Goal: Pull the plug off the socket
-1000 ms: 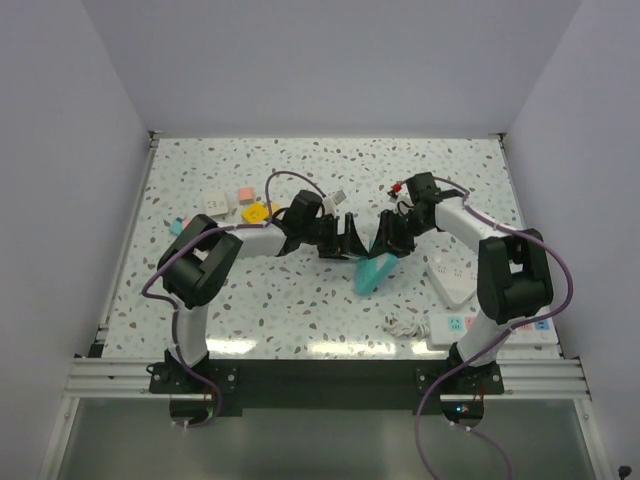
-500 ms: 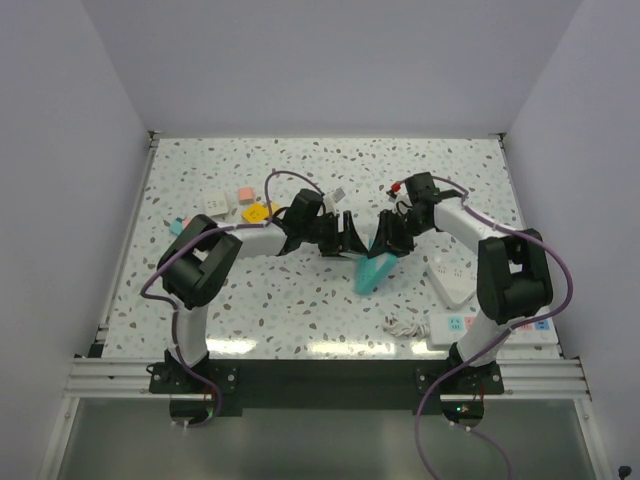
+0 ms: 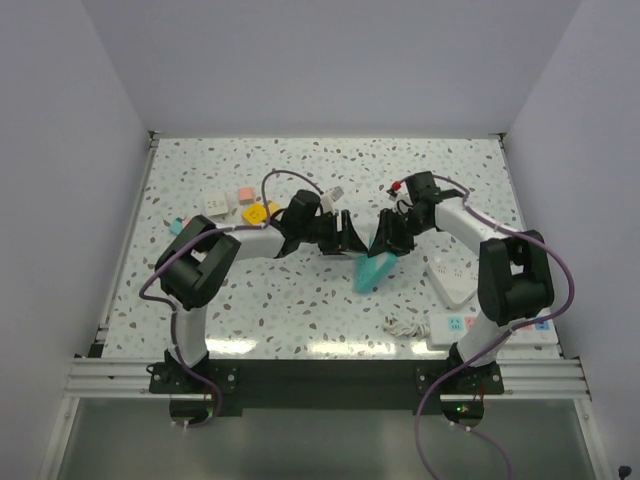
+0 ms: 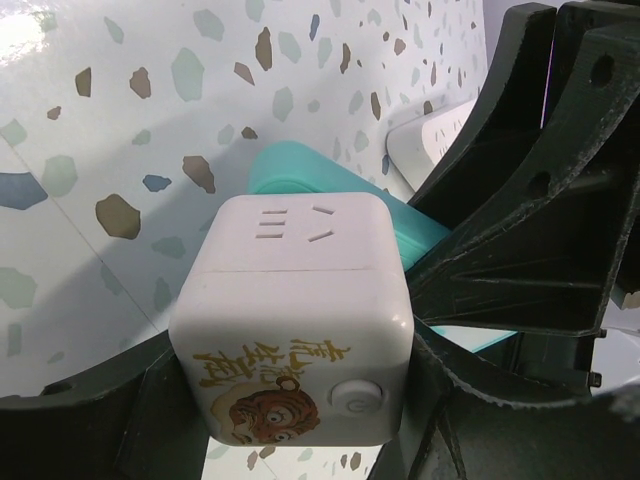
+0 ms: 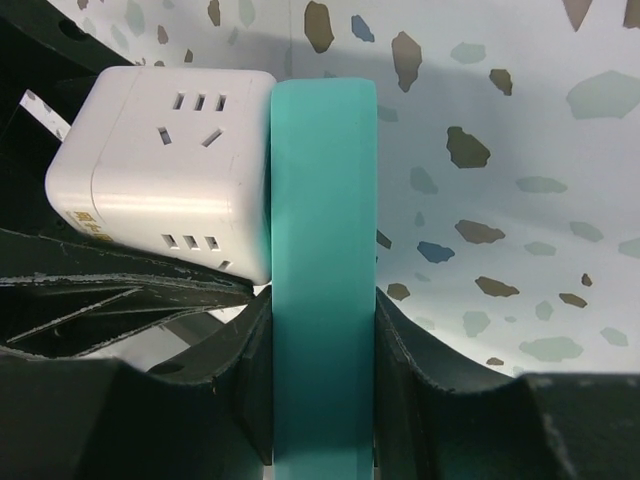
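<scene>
Gripping white plug (image 4: pixel 295 320) and teal socket (image 5: pixel 322 250), apparently touching.

Speckled terrazzo tabletop (image 3: pixel 300 300), plain pale walls (image 3: pixel 330 60) on three sides, aluminium rail (image 3: pixel 105 378) along near edge

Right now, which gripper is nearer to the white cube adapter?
Left. The left gripper is shut on the white cube adapter itself, with a finger on either side. The right gripper is shut on the teal strip, which lies against the cube's side.

Bright, even overhead light casts soft shadows, with white glare along the near edge of the table (image 3: pixel 300 346).
</scene>
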